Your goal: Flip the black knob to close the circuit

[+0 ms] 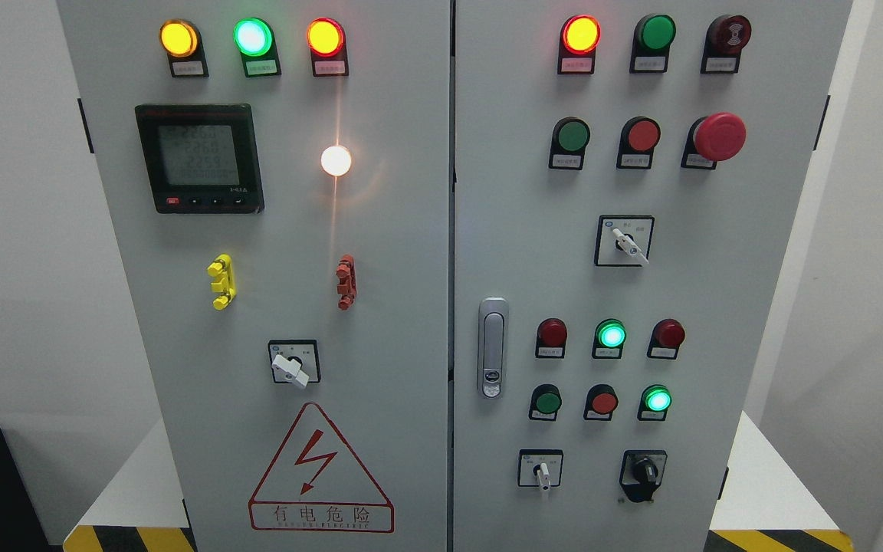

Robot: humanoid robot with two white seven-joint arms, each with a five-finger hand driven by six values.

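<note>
While neither hand shows in the head view, the black knob (643,474) sits at the grey cabinet's (411,322) lower right, right of a white-handled switch (541,469). Left, a red warning triangle (320,469) reads "有电危险".

The cabinet (411,322) is pale grey. The knob (643,469) is black. The big mushroom button (719,136) is red. The warning triangle (320,469) is red. The floor stripes (131,538) are yellow and black.

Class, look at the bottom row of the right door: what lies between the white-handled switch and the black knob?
Nothing: in the head view, bare grey panel separates the white-handled switch from the black knob.
</note>
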